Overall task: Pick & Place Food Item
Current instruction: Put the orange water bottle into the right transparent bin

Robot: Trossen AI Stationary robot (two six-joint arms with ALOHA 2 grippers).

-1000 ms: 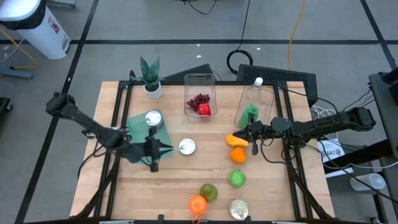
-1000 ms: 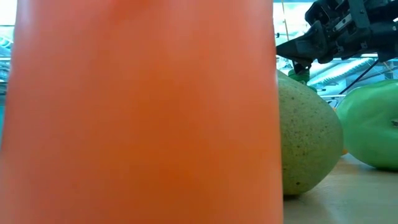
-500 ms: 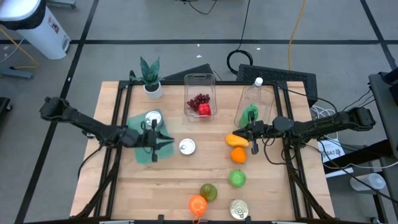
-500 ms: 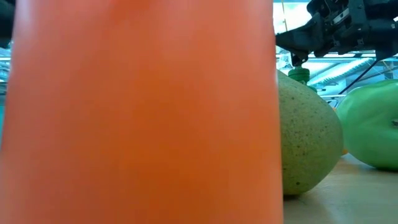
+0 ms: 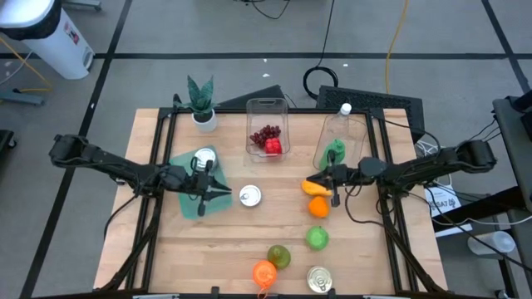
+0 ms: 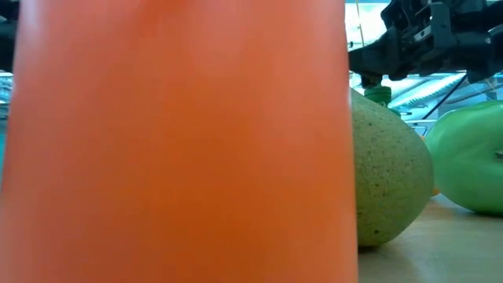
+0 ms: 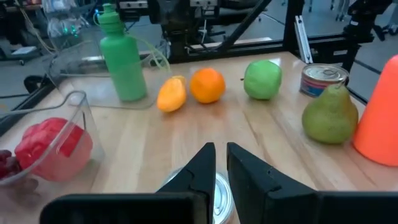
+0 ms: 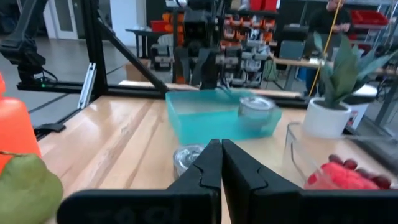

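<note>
Judging from how things lie, we see the main risk as a collision. Our right gripper [image 5: 332, 188] is clenched on nothing, hovering well above the yellow fruit [image 5: 313, 187], with the orange [image 5: 318, 208] just beside it and the green bottle [image 5: 334, 153] close behind. If we descend with the fingers shut, we would push the fruit and roll it into the orange or off the bench [image 5: 249, 237]; we must open first. Our left gripper [image 5: 214, 188] is nearly closed, over the teal tray [image 5: 189, 203], with one can [image 5: 204, 159] just behind it in the tray and another can [image 5: 250, 196] just ahead. A careless sweep there could tip either. We cannot tell which food item is meant, so picking the wrong one is possible.
</note>
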